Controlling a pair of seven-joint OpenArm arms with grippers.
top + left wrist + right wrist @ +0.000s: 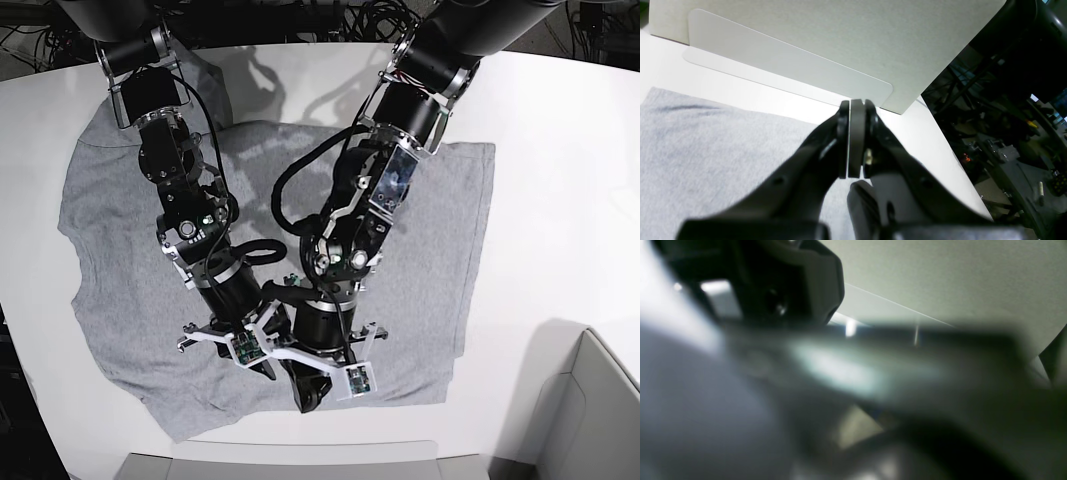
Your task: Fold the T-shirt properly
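**Both claws well above the near hem**

The T-shirt (120,250) lies spread on the tabletop (560,150), long axis sideways. My left claw (853,140) is pressed together, empty, above its hem; the right claw's spread I can't tell.

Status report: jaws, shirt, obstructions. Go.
Left gripper jaws shut, empty. Right gripper spread can't be told. T-shirt flat on the table, unfolded. Both arms crowd its near hem.

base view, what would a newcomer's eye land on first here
Two black arms crowd together over the middle of a grey T-shirt lying flat on the white table. Their wrists nearly meet near the shirt's near edge. In the left wrist view, the left gripper is shut and holds nothing.
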